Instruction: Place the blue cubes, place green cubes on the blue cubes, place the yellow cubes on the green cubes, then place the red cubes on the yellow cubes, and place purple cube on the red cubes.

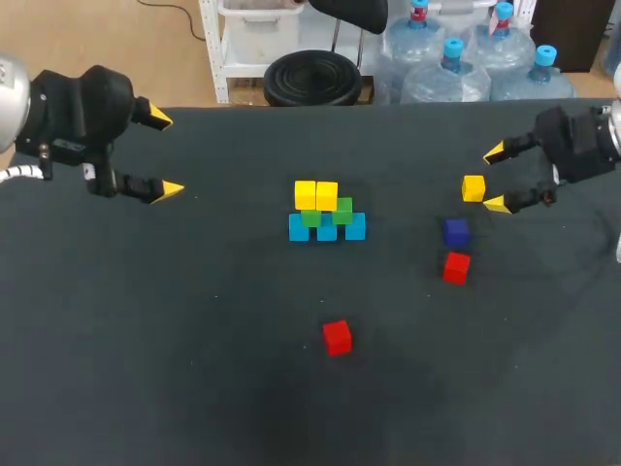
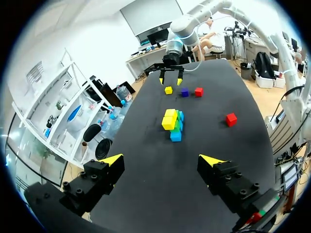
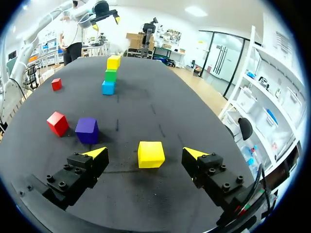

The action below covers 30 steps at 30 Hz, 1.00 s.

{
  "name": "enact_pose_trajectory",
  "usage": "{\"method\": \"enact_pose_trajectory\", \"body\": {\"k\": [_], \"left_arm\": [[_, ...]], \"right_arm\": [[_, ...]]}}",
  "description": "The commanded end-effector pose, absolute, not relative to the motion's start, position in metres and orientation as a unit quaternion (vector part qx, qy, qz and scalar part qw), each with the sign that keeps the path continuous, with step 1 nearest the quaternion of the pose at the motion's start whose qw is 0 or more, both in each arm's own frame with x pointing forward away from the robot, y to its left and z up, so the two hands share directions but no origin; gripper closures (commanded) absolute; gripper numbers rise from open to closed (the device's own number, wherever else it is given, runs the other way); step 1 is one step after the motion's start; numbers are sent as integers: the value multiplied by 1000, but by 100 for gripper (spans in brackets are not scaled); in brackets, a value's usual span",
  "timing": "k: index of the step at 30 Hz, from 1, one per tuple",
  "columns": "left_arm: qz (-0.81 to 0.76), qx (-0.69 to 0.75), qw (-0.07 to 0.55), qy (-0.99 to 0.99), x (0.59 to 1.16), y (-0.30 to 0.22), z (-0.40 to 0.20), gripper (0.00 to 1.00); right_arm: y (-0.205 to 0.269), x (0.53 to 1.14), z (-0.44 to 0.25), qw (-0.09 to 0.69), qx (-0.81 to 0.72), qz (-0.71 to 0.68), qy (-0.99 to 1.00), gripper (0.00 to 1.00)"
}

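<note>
Right gripper (image 1: 496, 178) spread wide, holding nothing. Yellow cube (image 3: 150, 154) flat on table (image 1: 194, 340), just ahead of the gap between the tips, untouched. Likely light, rigid, smooth-faced; best taken squarely on two opposite side faces. No long axis; one face up, sides look slightly skewed to the fingers. Beyond it purple cube (image 3: 87, 130), red cube (image 3: 57, 123) just beside. Stack (image 1: 325, 214) mid-table: blue, green, two yellow on top. Left gripper (image 1: 167, 154) far off, wide, empty
</note>
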State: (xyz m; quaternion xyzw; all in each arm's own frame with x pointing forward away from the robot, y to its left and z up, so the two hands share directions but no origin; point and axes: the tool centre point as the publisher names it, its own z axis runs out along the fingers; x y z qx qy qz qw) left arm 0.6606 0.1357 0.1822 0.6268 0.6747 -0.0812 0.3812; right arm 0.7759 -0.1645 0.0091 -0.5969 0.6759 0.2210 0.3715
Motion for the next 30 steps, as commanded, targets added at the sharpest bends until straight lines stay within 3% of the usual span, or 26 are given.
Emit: {"method": "enact_pose_trajectory", "body": {"k": [1, 11, 12, 15, 22, 23, 25, 28, 30], "left_arm": [[-83, 627, 385, 672, 660, 138, 181, 0], [-83, 627, 385, 672, 660, 138, 181, 0], [-83, 627, 385, 672, 660, 138, 181, 0], [-83, 627, 385, 672, 660, 138, 181, 0], [-83, 627, 385, 672, 660, 138, 181, 0], [-83, 627, 385, 672, 660, 138, 181, 0], [-83, 627, 385, 672, 660, 138, 181, 0], [-83, 627, 385, 672, 660, 138, 181, 0], [-83, 627, 385, 672, 660, 138, 181, 0]], "right_arm": [[-167, 784, 4, 374, -592, 233, 674, 0], [-163, 787, -5, 359, -594, 251, 675, 1], [-161, 787, -5, 357, -596, 250, 674, 6], [-157, 787, -6, 355, -598, 252, 673, 6], [-154, 789, -7, 354, -597, 254, 674, 17], [-154, 789, -7, 353, -597, 255, 674, 19], [-154, 789, -8, 351, -598, 255, 674, 44], [-154, 789, -8, 349, -599, 255, 674, 44], [-155, 789, -8, 348, -601, 255, 673, 52]]}}
